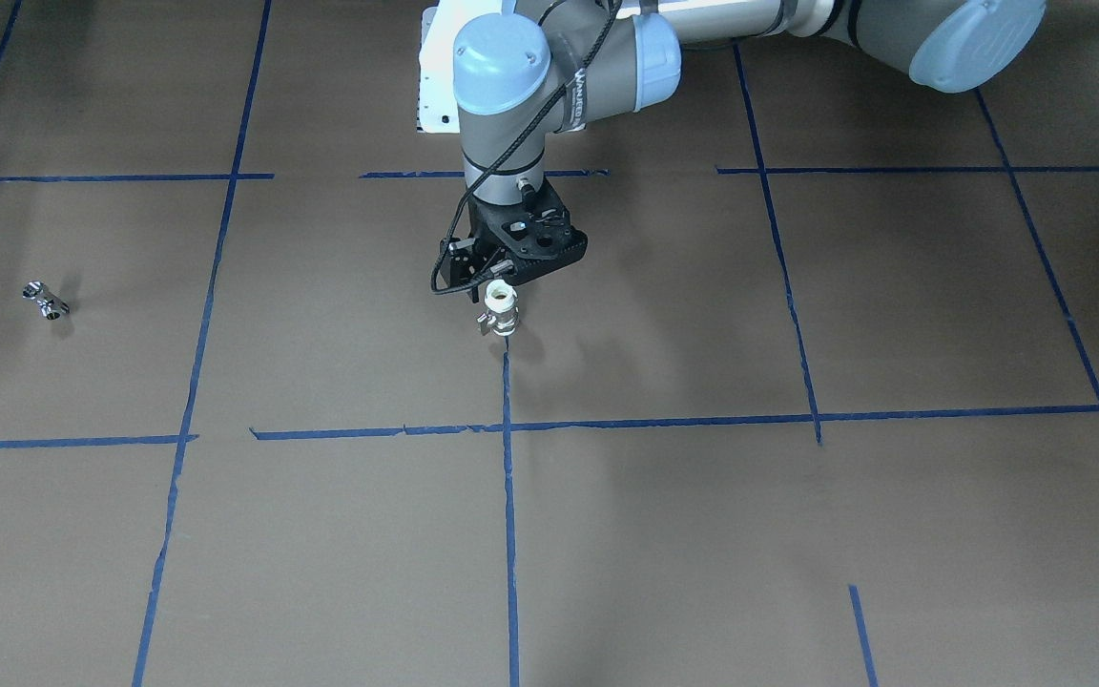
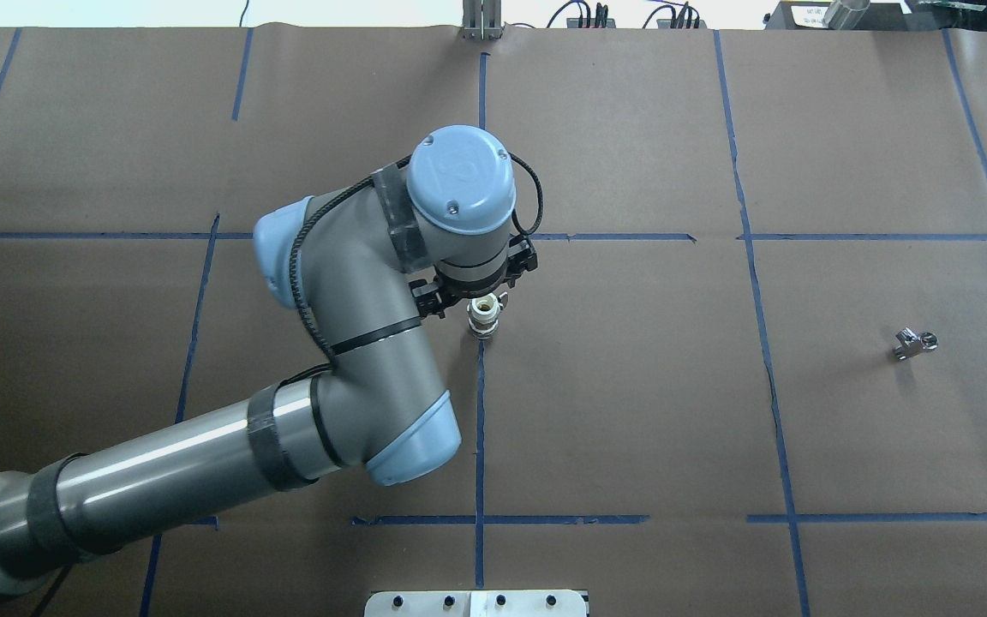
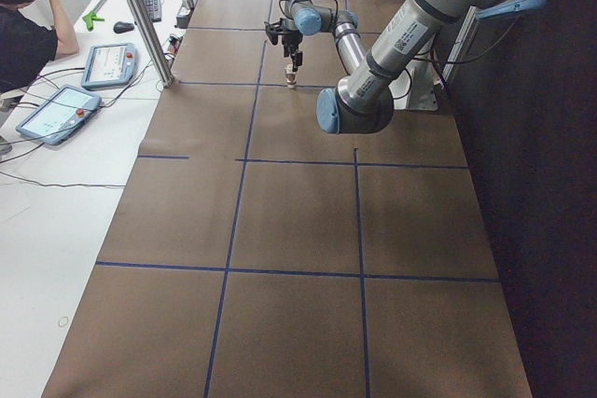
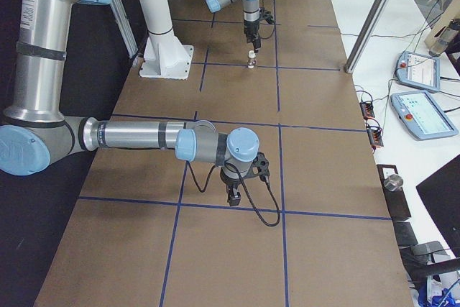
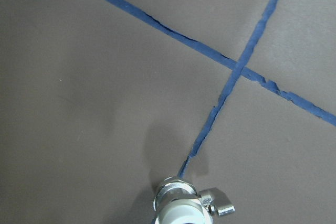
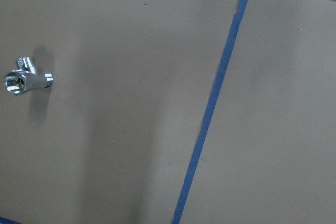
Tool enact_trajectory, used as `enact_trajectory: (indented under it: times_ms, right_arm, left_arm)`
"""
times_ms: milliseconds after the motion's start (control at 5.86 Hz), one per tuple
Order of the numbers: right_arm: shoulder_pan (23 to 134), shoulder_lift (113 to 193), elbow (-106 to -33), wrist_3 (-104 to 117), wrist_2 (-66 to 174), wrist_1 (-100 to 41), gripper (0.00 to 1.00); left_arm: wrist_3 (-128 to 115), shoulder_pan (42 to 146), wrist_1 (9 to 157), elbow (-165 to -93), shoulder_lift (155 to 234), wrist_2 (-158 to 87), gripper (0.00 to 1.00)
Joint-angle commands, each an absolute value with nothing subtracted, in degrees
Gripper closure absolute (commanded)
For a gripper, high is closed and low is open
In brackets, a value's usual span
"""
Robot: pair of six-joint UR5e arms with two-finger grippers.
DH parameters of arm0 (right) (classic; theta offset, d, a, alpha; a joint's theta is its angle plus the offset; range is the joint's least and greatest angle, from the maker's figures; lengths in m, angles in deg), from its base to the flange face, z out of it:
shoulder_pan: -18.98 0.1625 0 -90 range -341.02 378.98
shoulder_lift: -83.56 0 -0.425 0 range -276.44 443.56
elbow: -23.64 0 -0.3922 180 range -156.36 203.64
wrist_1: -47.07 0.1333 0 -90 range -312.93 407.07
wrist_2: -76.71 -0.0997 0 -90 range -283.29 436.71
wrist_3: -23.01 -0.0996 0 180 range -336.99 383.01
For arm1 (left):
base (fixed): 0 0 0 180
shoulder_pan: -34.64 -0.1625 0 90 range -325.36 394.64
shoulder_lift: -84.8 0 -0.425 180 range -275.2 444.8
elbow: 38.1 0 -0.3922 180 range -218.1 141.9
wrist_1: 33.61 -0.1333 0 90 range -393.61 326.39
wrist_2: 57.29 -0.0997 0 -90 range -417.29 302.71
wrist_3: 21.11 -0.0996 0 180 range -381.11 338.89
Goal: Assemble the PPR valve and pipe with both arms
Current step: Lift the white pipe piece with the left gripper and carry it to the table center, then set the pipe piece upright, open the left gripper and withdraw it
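The PPR valve [image 1: 502, 311] has white ends and a metal middle. It stands upright at the table's middle, at the end of a blue tape line, and also shows in the overhead view [image 2: 483, 319] and the left wrist view [image 5: 181, 203]. My left gripper [image 1: 502, 284] points straight down and is open above the valve's top end. The valve's lower end is on the paper. The chrome pipe [image 2: 913, 344] lies alone far to the right and also shows in the right wrist view [image 6: 25, 78]. My right gripper [image 4: 234, 195] hangs low over the table. I cannot tell whether it is open.
Brown paper with a grid of blue tape lines [image 2: 480, 428] covers the table. A white pedestal [image 4: 162, 48] stands at the robot's side. An operator [image 3: 28, 34] and tablets [image 3: 61, 111] are on the white bench beyond the far edge.
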State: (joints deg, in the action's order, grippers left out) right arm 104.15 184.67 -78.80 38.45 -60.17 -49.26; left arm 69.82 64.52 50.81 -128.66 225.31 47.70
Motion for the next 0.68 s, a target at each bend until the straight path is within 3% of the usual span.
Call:
enact_trajectory:
  times_ms: [0, 512]
  right_arm:
    - [102.7, 183.0, -78.8, 38.6, -60.0, -49.1, 0.00]
    - [100.7, 179.8, -79.0, 38.2, -60.0, -49.1, 0.00]
  left_arm:
    - [55.2, 66.2, 50.6, -141.7, 212.4, 48.6, 0.00]
    - [25.5, 75.5, 51.6, -154.5, 189.6, 53.4, 0.00]
